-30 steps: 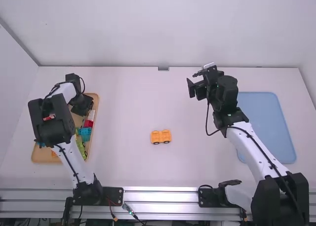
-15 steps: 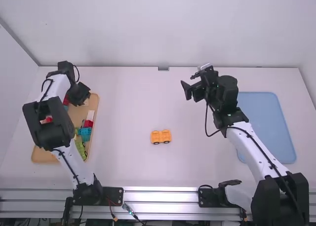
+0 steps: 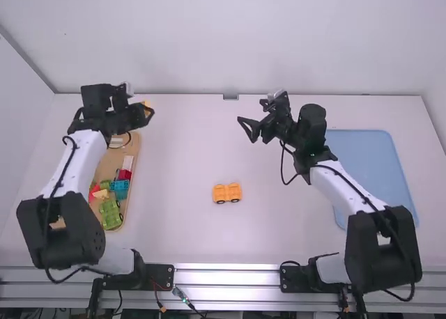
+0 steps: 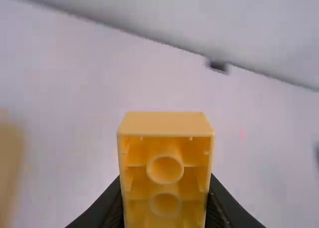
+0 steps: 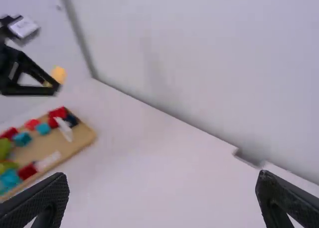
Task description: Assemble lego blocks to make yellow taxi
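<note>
My left gripper (image 3: 148,113) is raised over the far end of the wooden tray, shut on a yellow block (image 3: 147,108). In the left wrist view the yellow block (image 4: 165,124) shows its hollow underside between the fingertips of the left gripper (image 4: 165,198). On the table, near the middle, stands an orange-yellow car base (image 3: 227,193) with dark wheels. Beyond it and to the right, my right gripper (image 3: 244,129) hangs open above the table; in the right wrist view the fingers of the right gripper (image 5: 162,200) are wide apart with nothing between them.
The wooden tray (image 3: 134,148) at the left holds several coloured blocks, among them a red block (image 3: 124,175), a teal block (image 3: 119,189) and a green piece (image 3: 110,213). A blue tray (image 3: 369,173) lies on the right, partly behind the right arm.
The left arm has swung up from the wooden tray toward the right, and the yellow block now shows in its gripper. My right gripper has moved left and its fingers point left.
</note>
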Tool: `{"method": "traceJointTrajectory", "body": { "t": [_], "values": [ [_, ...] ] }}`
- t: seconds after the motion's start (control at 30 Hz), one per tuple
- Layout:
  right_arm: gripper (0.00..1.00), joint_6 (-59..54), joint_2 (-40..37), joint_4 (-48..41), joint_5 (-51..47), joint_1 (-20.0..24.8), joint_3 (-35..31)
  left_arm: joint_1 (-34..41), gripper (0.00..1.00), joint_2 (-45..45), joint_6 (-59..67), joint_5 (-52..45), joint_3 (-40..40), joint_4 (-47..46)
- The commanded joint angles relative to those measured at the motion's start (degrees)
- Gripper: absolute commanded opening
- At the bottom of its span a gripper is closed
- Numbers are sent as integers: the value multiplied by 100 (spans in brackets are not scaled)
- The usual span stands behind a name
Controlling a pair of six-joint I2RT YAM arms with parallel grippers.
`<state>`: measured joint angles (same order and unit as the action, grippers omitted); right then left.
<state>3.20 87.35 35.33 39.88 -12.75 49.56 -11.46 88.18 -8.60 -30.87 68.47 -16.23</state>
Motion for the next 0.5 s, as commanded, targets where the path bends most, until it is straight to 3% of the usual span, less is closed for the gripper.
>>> {"method": "traceJointTrajectory", "body": {
  "t": [0.0, 0.2, 0.37, 0.47],
  "values": [
    [99, 833, 413, 684, 1513, -4, 186, 275, 2, -433, 1290, -1991, -844, 619],
    [99, 2433, 1272, 2612, 3097, -4, 380, 960, 2, -715, 1401, -3729, -2107, 2837],
    [100, 2865, 1823, 2706, 4402, -142, 994, 1532, 2, -584, 1399, -4009, -2339, 3766],
    [95, 2857, 2020, 2710, 4830, -286, 1248, 1714, 2, -535, 1401, -4057, -2332, 3963]
  ]
}}
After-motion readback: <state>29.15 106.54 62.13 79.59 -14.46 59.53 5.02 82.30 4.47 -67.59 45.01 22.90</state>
